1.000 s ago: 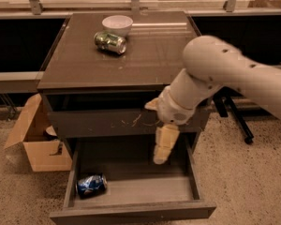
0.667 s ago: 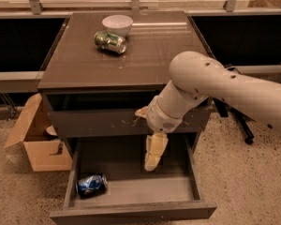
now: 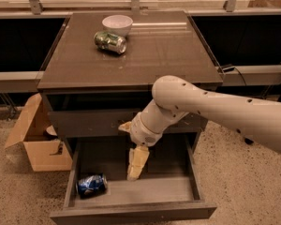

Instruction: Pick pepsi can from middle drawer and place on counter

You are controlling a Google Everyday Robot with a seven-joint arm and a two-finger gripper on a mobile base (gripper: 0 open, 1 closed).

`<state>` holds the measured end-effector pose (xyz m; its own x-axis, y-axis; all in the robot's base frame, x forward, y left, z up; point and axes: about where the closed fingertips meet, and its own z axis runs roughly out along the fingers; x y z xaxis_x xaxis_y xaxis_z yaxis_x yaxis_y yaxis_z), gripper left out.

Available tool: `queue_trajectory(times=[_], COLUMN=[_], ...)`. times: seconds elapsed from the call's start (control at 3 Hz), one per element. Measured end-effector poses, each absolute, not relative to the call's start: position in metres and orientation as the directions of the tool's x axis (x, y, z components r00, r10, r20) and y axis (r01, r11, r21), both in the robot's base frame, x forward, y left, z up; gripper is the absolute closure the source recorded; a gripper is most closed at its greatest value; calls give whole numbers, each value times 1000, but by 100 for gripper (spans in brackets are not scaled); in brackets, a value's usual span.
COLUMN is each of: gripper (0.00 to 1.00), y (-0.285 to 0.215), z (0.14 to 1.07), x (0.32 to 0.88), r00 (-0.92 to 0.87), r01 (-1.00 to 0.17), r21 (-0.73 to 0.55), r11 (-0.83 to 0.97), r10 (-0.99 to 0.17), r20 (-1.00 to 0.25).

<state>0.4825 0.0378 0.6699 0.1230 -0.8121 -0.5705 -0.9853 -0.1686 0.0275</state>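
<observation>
Camera view is showing the pepsi can [image 3: 91,185] lying on its side in the front-left corner of the open middle drawer [image 3: 150,192], long axis running roughly left to right along the drawer front. It is looking light, thin-walled and slippery, likely rolling if nudged, so a gentle hold across its round middle is seeming wise. The end effector [image 3: 137,162] is hanging inside the drawer to its right, apart from it; it is open.

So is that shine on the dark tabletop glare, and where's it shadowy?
In the camera view, yes: a pale glare streak crosses the counter near the bowl; the middle drawer is shadowed at its rear, lighter in front by the pepsi can; the gripper hangs over its floor.
</observation>
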Motion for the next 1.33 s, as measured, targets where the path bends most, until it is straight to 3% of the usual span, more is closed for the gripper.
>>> queue_trajectory(times=[0.33, 1.33], gripper=[0, 0], y=[38, 114], z=[670, 542], x=[482, 504], r00=[123, 71], r01=[-985, -981], r21=[28, 107], r11=[-169, -162], r10=[-812, -810], r20=[-570, -582])
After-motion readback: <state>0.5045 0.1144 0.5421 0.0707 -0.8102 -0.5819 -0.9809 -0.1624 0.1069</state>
